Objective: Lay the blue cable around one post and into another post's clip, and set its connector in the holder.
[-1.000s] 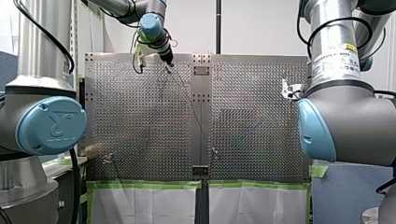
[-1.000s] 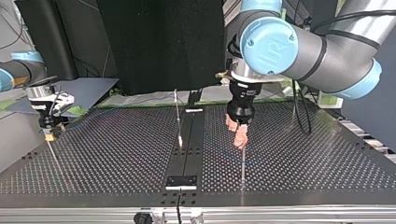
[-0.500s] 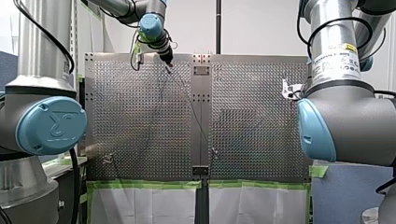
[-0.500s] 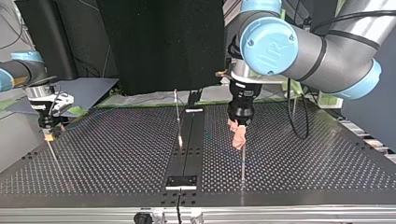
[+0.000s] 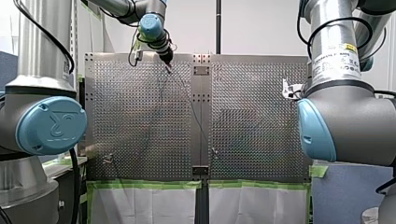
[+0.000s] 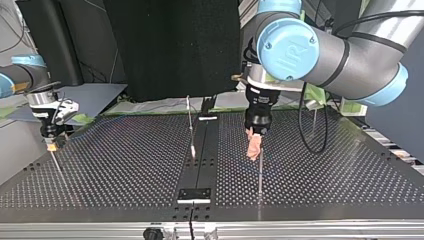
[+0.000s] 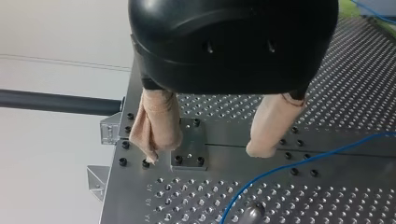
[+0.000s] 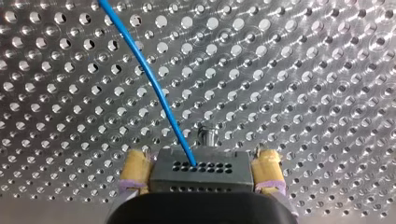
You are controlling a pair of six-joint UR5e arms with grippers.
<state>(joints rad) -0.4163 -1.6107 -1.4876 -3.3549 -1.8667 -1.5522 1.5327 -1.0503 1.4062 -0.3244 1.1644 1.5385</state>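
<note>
My right gripper (image 8: 201,173) is shut on a grey connector block (image 8: 201,168), its yellow pads (image 8: 134,170) pressed against both ends. The blue cable (image 8: 154,84) leaves the block and runs off over the perforated plate, past a short metal post (image 8: 208,136) just ahead. In the top view this gripper (image 6: 51,145) hangs low at the left edge. My left gripper (image 7: 204,154) is open, with nothing between its beige pads (image 7: 156,130). It hovers near the board's far edge (image 5: 167,63), with the cable (image 7: 299,163) and a post (image 7: 252,213) a little ahead of it.
A small square plate (image 7: 189,144) with screws sits on the centre strip under the left fingers; another plate (image 6: 194,194) lies near the top view's far edge. A thin upright post (image 6: 189,107) stands mid-table, and two low posts (image 5: 108,158) (image 5: 214,151) near the front view's lower edge.
My left gripper has shifted slightly toward the board's far edge and turned a little; its black hose has swung. My right arm has not moved.
</note>
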